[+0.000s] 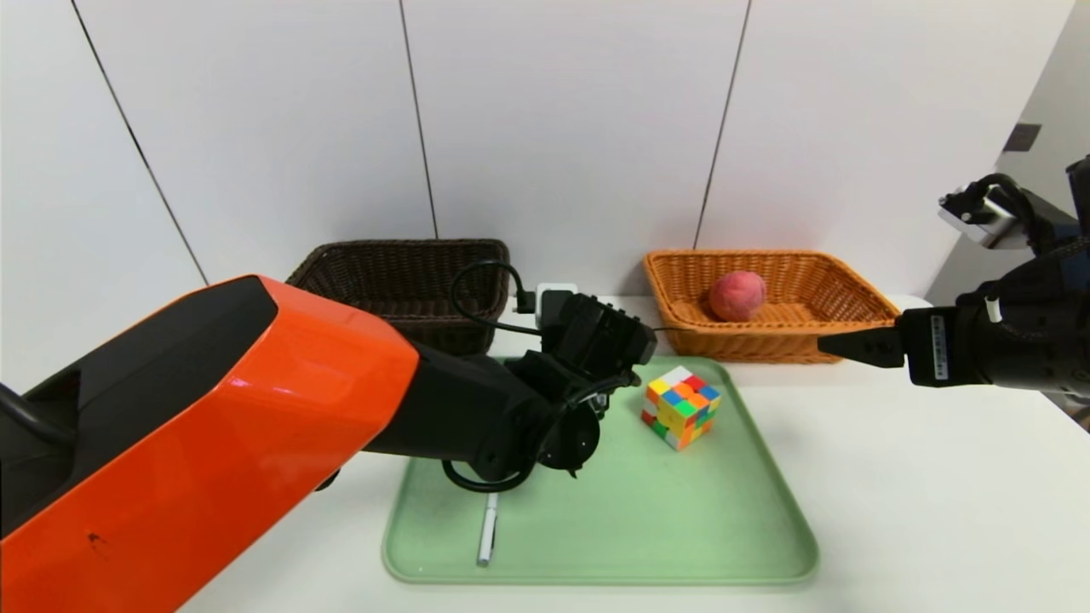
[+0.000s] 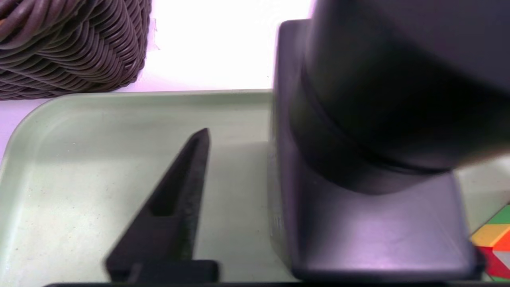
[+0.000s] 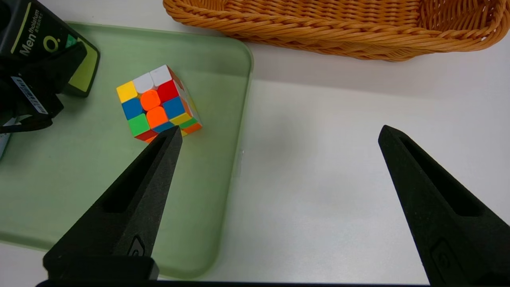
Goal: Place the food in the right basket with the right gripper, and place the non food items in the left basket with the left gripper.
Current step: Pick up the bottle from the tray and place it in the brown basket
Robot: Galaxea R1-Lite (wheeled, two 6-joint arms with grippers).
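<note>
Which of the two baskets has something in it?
The light orange basket, on the right by the wall: a pinkish peach lies inside it. The dark brown basket shows nothing inside.

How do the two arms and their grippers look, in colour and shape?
The left arm has a glossy orange shell, then black joints with looping black cables. The right arm is all black, with a white label and a silver box. The right gripper has black, pointed, wedge-shaped fingers.

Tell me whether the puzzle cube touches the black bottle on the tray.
Apart. The right wrist view shows bare green tray between the puzzle cube and the black bottle.
</note>
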